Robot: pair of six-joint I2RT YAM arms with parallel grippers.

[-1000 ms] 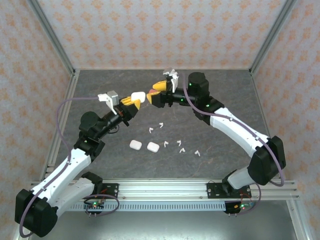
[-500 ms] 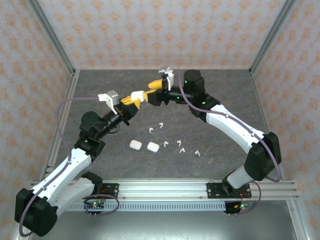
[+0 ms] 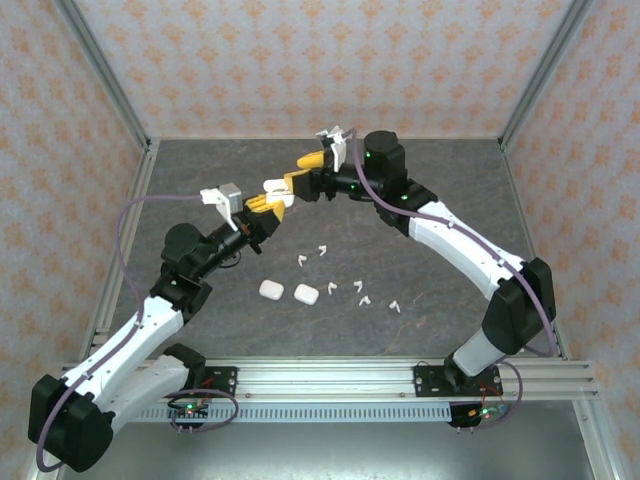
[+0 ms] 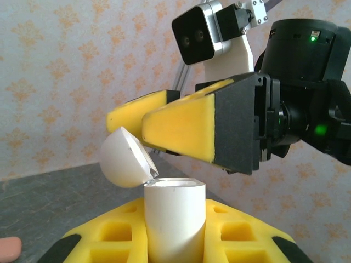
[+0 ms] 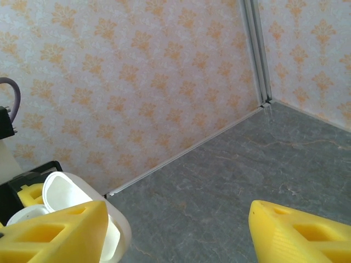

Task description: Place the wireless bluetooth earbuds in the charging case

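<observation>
My left gripper is shut on a white charging case, held upright between its yellow pads above the table. The case's lid stands open, tipped to the left. My right gripper is open and hovers just over the case's mouth, one yellow finger close beside the lid. In the right wrist view the lid sits against the left finger, with nothing between the fingers. Several white earbuds lie loose on the grey table in front of the arms.
Two closed white cases lie side by side on the table near the earbuds. A pink object shows on the table at the left wrist view's bottom left. Patterned walls close in the back and sides.
My right gripper has swung left from beside the held case to just above it, fingers a little narrower. The left gripper has stayed almost in place, still shut on the case.
</observation>
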